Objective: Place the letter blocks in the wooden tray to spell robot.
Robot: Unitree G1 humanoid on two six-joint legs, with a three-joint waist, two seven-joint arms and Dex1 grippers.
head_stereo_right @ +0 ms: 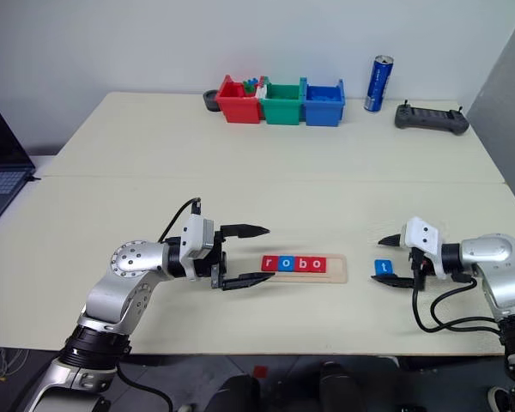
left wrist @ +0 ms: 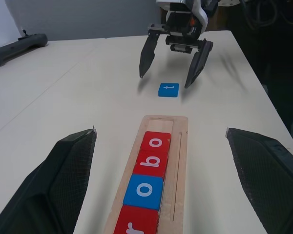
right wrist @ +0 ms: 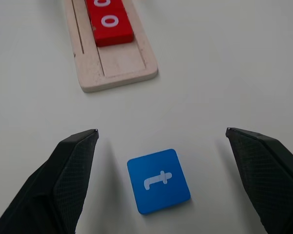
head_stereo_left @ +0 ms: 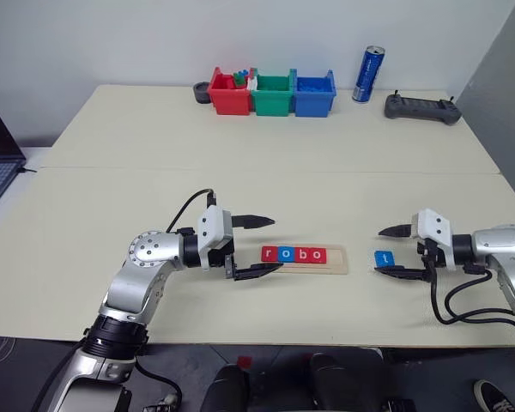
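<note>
Blue "t" tile [right wrist: 158,181] flat on the cream table [head_stereo_left: 240,189], just beside the empty right end of the wooden tray [head_stereo_left: 337,259], between the spread fingers of the right gripper [head_stereo_left: 392,251]. Right gripper wide, holding nothing, angled down over the tile. Left gripper [head_stereo_left: 262,245] also wide and empty, level, pointing at the tray's left end.

Tile likely light, rigid and smooth-faced; thin enough that a pinch from above risks skidding. Best taken across two opposite side edges, fingertips low against the tabletop.

Tray long axis left to right across the table, with "r o b o" [head_stereo_left: 293,254] already seated in the groove and one slot free at the right. Loose tile slightly skewed to the tray line, its "t" lying sideways in the right wrist view; probably needs a small turn before seating.
</note>
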